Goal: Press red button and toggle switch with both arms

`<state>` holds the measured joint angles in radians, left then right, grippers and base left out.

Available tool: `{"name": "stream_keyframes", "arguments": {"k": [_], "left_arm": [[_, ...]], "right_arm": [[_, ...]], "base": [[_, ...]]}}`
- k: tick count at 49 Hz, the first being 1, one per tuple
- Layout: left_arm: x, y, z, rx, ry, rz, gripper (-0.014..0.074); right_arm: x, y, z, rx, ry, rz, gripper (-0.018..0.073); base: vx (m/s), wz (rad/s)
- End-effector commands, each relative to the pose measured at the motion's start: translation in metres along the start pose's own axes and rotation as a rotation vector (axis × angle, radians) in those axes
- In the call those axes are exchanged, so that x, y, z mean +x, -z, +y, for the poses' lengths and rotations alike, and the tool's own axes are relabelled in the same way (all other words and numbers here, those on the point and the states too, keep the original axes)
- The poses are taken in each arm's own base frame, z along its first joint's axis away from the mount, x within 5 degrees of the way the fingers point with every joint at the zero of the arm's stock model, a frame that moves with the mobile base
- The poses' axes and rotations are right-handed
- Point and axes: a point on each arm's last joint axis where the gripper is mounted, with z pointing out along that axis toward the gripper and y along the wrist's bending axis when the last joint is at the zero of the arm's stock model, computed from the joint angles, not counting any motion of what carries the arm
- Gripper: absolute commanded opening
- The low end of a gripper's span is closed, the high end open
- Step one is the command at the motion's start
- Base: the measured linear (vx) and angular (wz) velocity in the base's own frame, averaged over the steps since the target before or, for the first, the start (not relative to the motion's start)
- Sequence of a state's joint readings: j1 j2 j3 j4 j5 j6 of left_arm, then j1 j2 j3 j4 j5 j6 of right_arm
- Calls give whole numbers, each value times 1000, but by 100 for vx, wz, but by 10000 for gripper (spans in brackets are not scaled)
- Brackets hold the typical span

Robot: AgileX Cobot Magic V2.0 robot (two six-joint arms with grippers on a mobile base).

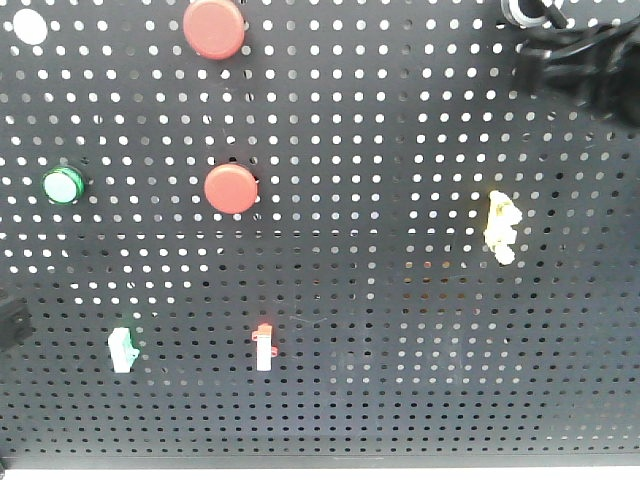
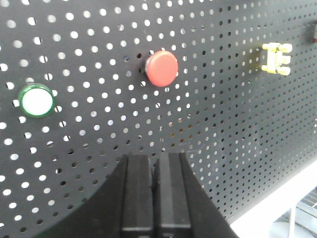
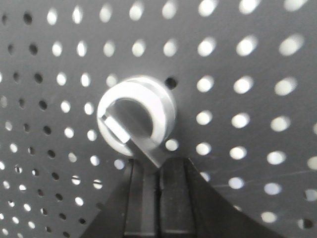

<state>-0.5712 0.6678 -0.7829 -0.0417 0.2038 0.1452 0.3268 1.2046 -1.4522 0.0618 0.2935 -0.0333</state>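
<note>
Left wrist-mounted view is showing the left end effector [image 2: 155, 161] closed and empty, the red button [image 2: 162, 67] above it, likely a firm sprung cap to push centrally, while the right end effector [image 3: 159, 166], also closed, is near the slick, rigid lever [image 3: 130, 138] of the toggle switch [image 3: 134, 116] just above.

Every view was filled by a black perforated panel [image 1: 400, 390], pierced in regular rows by small round holes [image 1: 420, 140]. Bright white light was seen through many of the holes, while others were left dark. Beyond the panel's lower edge, in the left wrist view, a pale surface [image 2: 267, 223] and a grey slatted object [image 2: 308, 202] were glimpsed, blurred.
</note>
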Motion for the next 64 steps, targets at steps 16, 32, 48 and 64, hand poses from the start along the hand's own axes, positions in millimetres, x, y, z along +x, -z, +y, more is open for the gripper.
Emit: {"name": "stream_keyframes", "arguments": {"k": [16, 32, 48, 64], "left_arm": [[6, 6, 0, -13, -50, -8, 1], [78, 46, -8, -6, 110, 38, 1], [116, 74, -12, -13, 127, -35, 1], [118, 74, -12, -12, 127, -9, 2]], "right_arm": [[16, 64, -4, 49, 147, -5, -3], [113, 165, -6, 59, 197, 28, -3], [167, 219, -7, 81, 249, -56, -3], [174, 218, -7, 80, 237, -15, -3]], "base": [[0, 0], [0, 0], [0, 0], [0, 0]]}}
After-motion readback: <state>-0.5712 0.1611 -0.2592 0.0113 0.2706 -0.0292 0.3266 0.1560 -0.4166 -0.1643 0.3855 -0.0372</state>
